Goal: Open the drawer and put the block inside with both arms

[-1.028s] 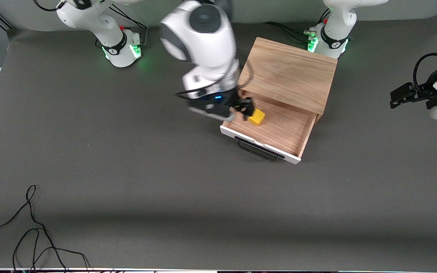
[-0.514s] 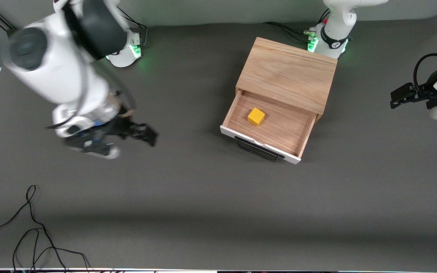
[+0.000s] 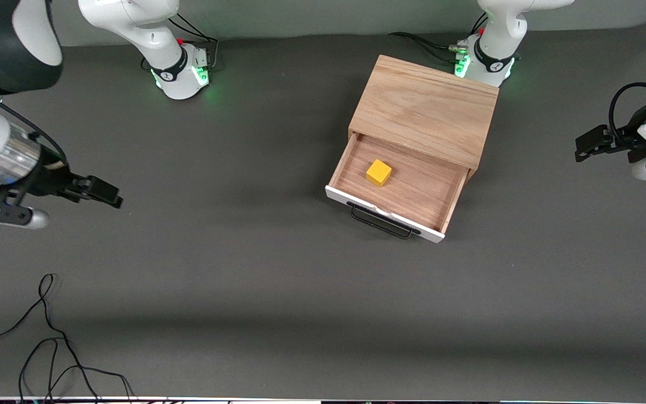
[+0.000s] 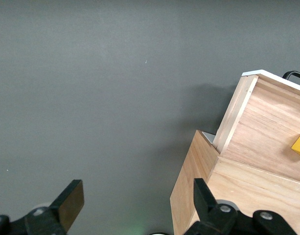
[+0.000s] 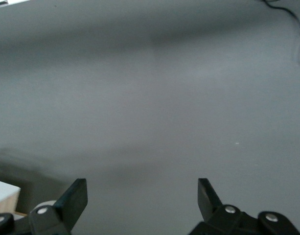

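The block sits in the open drawer, apparently flat.

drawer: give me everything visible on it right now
The drawer is pulled out of the light oak cabinet toward the front camera. It has a white front panel, a black bar handle and a light wood floor and side walls. It sits level, angled to the table edge. The yellow block rests on its floor, apart from the walls. No claw touches it; the left wrist view shows a side wall and white corner.
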Controlling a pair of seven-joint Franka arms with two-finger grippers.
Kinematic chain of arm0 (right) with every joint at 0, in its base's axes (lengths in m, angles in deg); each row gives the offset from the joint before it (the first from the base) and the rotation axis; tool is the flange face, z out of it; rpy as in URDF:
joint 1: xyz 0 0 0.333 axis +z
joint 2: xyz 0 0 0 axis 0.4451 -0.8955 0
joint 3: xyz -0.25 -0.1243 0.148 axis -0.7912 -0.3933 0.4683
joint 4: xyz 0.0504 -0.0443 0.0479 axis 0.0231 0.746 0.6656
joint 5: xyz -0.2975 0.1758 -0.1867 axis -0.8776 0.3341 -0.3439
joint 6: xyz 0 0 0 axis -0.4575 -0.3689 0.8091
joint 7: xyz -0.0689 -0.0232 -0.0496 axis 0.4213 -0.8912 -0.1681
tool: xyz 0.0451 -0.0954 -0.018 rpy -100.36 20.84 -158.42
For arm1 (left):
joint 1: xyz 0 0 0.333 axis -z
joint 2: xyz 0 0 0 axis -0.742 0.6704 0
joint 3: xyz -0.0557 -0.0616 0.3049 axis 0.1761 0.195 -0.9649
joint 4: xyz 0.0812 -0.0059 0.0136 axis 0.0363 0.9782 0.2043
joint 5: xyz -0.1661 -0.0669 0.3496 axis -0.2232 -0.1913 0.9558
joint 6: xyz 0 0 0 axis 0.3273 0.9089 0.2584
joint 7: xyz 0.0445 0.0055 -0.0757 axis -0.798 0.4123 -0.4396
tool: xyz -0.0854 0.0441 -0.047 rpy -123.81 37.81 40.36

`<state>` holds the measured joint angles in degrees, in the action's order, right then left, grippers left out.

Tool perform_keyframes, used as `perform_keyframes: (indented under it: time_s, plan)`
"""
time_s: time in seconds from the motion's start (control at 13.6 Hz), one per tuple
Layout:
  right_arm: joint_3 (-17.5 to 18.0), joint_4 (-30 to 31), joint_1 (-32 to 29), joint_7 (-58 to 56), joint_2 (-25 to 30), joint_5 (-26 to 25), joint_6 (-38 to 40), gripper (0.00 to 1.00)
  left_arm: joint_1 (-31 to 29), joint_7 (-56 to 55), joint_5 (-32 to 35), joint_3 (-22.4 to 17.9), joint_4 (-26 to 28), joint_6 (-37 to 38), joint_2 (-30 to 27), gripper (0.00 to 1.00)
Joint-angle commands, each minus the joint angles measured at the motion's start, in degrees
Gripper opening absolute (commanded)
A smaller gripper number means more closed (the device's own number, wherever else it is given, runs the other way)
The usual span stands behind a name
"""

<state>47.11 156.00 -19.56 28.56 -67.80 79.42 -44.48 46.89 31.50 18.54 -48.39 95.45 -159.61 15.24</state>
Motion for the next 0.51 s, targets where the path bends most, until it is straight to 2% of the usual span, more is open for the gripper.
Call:
perform_keyframes:
  time_s: [0.0, 0.15, 0.44]
  plan:
    - [1.1, 3.9, -1.5, -3.4, 3.4, -1.0, -0.8, 1.00, 1.0, -0.5, -0.1, -0.5, 0.5, 0.3, -0.6, 1.00]
    - [1.5, 3.4, -3.2, -11.7, 2.1, -1.0, 0.1, 1.00, 1.0, -0.5, -0.1, -0.5, 0.5, 0.3, -0.6, 1.00]
    - [1.6, 1.6, -3.4, -12.3, 1.7, -1.2, 0.2, 1.00, 1.0, -0.5, -0.1, -0.5, 0.5, 0.3, -0.5, 1.00]
